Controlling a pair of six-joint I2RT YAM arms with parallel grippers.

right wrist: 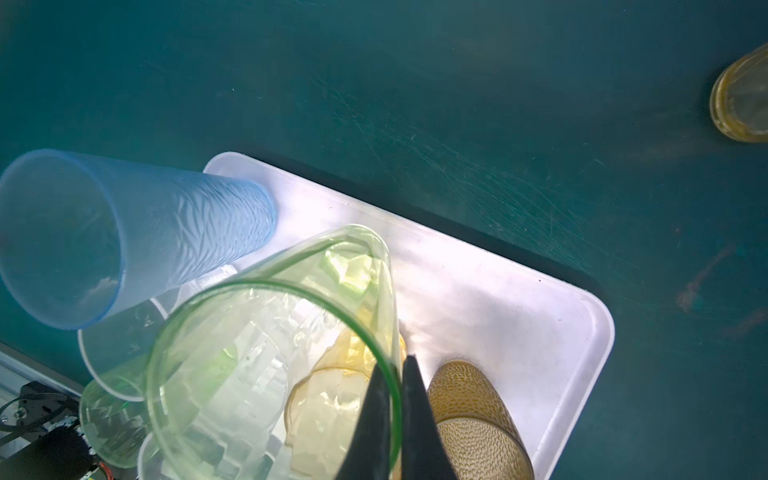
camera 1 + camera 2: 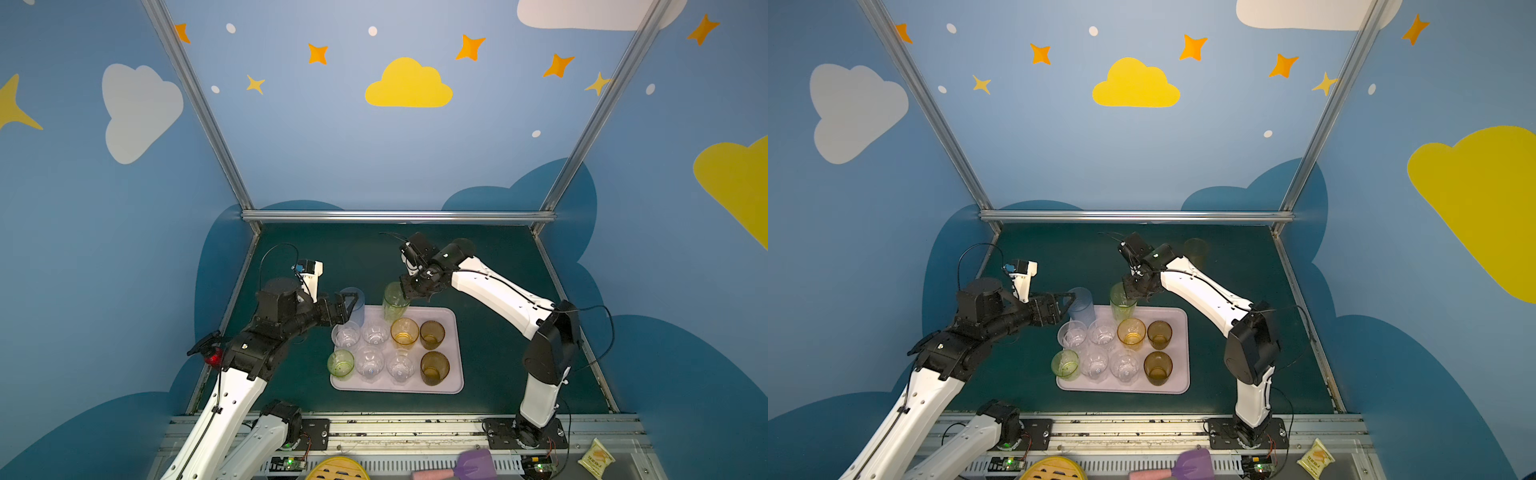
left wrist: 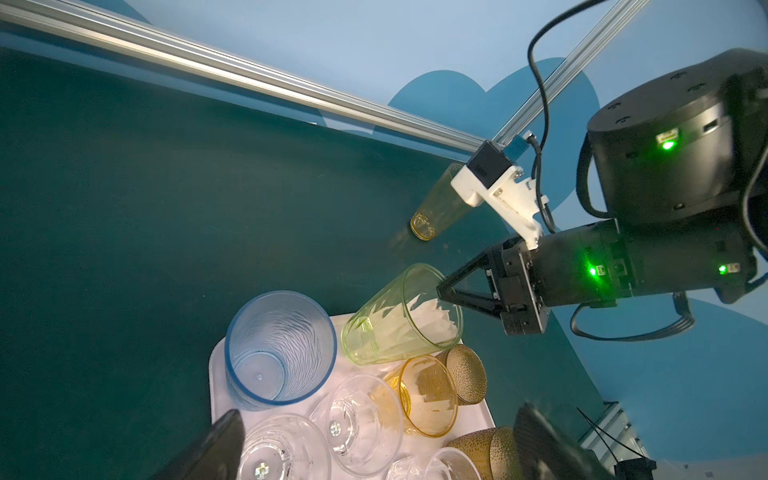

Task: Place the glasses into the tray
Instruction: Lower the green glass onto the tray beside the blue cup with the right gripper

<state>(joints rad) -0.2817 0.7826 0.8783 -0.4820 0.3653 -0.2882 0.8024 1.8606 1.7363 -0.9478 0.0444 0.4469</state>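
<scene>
**Yellow-green glass held tilted at the tray's far edge**

The right fingers (image 1: 409, 376) were pressed together on the rim of the yellow-green glass (image 2: 395, 301), one inside and one outside. They held it tilted over the far edge of the tray (image 2: 453, 353). Whether its base touched the tray could not be told. Just beside it, the pale blue glass (image 2: 356, 301) stood upright in the tray's far left corner. The left fingers (image 3: 208, 446) were spread wide, with the blue glass just ahead of their tips.

Eight short glasses (image 2: 375, 332) stood in two rows on the tray. The far row held two clear ones, the yellow glass (image 2: 404, 332) and a brown glass (image 2: 432, 334). The near row held the green glass (image 2: 340, 363), two clear ones and another brown. The amber glass (image 2: 1196, 249) stood on the counter (image 2: 498, 374), well apart from the tray, toward the far right corner.
</scene>
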